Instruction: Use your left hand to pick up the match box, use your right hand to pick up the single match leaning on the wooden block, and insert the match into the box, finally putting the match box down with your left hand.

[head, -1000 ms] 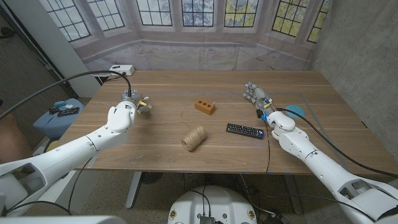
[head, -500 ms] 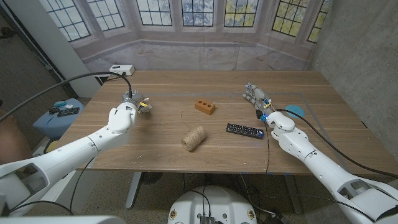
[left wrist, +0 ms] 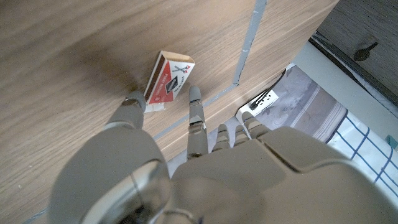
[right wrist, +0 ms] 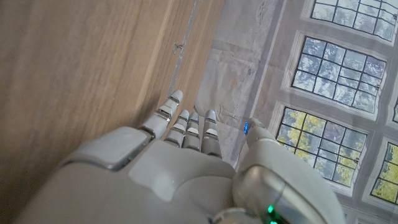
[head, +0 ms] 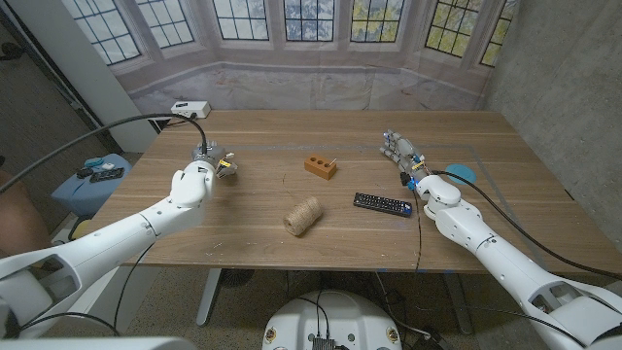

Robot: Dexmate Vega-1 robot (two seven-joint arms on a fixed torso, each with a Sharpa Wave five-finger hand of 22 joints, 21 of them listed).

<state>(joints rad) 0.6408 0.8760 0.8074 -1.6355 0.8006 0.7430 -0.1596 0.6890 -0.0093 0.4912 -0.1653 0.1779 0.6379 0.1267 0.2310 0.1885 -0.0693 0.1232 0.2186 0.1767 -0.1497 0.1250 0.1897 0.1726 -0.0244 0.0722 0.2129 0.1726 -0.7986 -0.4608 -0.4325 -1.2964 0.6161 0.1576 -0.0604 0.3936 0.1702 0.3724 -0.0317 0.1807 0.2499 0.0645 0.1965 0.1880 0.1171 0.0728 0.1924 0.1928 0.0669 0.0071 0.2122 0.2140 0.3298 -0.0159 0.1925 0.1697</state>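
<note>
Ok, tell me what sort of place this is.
Probably a robot test space dressed as a room in an old stone building: printed leaded bay windows, a wooden table with taped lines, and a cabled box at its corner.

Bare tabletop (head: 253,209) lies between the wooden block (head: 320,166) at the centre and the right robot hand (head: 403,155) right of centre. A remote control (head: 382,204) and twine spool (head: 302,216) lie nearer the front edge.

Staged room set, printed bay-window backdrop (head: 292,29), wooden table (head: 262,190), grey panel walls (head: 554,68)
</note>
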